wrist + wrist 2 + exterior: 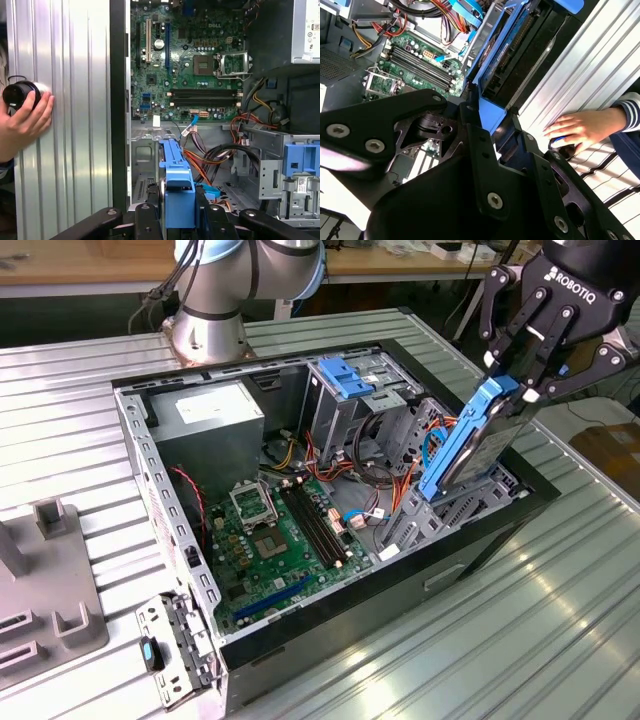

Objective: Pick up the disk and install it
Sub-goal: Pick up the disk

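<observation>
The disk [478, 445], a dark drive framed by bright blue rails, hangs tilted over the drive bay at the exterior view's right of the open computer case [140, 455]. My gripper [512, 383] is shut on its upper end. Its lower end dips toward the grey bay cage [420, 525], and I cannot tell whether they touch. The blue rail runs away from the fingers [145, 220] in the first wrist view, where the disk [176, 172] points down into the case. In the second wrist view the disk [507, 55] lies beyond the black fingers [475, 145].
The green motherboard [275, 535] fills the case floor, with the power supply [205, 415] at the back and orange and blue cables [405, 475] beside the bay. A light-blue latch plate [345, 378] tops the rear cage. A person's hand [582, 127] rests on the ribbed metal table [560, 590], holding a small black object [17, 93].
</observation>
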`<state>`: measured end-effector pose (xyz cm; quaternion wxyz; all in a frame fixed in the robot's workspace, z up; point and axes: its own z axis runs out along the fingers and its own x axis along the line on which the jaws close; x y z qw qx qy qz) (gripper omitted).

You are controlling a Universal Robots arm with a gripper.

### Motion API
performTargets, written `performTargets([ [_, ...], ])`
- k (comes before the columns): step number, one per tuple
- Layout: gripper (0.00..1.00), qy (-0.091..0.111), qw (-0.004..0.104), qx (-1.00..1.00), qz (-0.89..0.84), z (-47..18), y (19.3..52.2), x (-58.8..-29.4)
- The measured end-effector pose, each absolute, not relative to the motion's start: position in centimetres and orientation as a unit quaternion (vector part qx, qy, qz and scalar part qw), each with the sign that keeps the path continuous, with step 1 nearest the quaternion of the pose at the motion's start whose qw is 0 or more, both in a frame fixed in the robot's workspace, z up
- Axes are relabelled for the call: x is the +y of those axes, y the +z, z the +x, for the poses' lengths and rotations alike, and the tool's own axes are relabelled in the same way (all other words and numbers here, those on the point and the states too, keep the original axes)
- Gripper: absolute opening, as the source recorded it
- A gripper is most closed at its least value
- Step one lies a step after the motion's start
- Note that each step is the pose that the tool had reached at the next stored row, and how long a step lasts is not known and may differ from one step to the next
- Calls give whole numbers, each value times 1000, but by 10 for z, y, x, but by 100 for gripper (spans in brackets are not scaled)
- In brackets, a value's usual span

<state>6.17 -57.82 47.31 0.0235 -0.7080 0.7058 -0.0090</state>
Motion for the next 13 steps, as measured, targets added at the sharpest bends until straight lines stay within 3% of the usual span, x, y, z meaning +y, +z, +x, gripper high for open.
performTargets([
  [13, 37, -9, 23, 706, -708, 64, 470, -575],
])
